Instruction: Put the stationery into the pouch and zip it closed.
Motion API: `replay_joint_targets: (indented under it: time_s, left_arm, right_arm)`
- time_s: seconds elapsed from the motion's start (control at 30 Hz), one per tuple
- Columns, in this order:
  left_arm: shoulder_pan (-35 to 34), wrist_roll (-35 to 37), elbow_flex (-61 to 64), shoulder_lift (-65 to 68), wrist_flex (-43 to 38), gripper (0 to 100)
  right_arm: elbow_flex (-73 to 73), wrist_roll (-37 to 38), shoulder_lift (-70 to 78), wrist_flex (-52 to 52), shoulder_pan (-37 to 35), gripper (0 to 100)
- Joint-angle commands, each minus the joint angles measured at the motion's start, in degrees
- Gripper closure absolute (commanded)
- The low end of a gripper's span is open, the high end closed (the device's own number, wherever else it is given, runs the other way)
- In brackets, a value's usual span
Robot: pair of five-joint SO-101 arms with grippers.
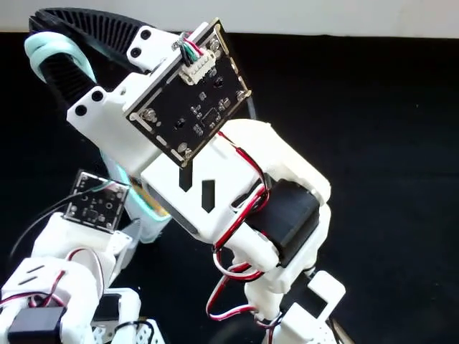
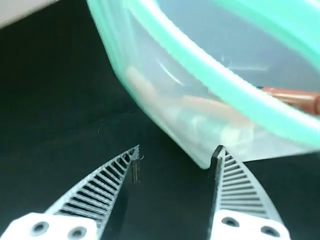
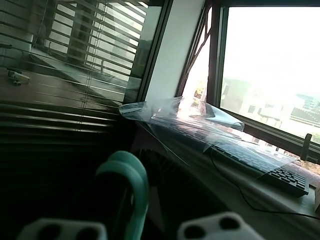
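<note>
- Above the tabletop (image 2: 50, 100), report pouch position.
- Pouch (image 2: 165, 90) hangs lifted. Right claw (image 1: 64, 51) is clamped on its teal rim (image 2: 225, 85). A pen (image 2: 292, 97) lies inside.
- Left claw?
- Left claw (image 2: 177, 150): fingers apart, at the pouch's lower corner, gripping nothing.
- Step in hand?
- Probably closing. Next move: locate the zip pull, which cannot be seen, pinch it, and draw it along the rim against the right claw's hold.

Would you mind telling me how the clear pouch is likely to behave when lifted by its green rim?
Probably floppy: the pouch walls look thin and clear, hanging in a curve under the green rim. The pen and other pieces inside would likely slide toward the low corner. The smooth film may be slippery to grip.
</note>
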Motion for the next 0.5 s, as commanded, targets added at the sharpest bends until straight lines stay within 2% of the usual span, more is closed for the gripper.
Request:
replay_joint_targets:
  time_s: [0.0,0.13,0.47]
  left_arm:
    - [2.95,0.7,0.13,0.4,-4.4,74]
    - [5.05,0.7,0.22,0.4,-6.33,74]
    - [12.44,0.53,1.36,0.4,-4.22,74]
  right_arm:
    - [-0.84,-0.35,-0.22,-1.01,-1.8,99.1]
    - [-0.84,-0.18,-0.13,-1.01,-3.38,99.1]
    - [-0.84,-0.09,-0.13,-2.68,-3.47,99.1]
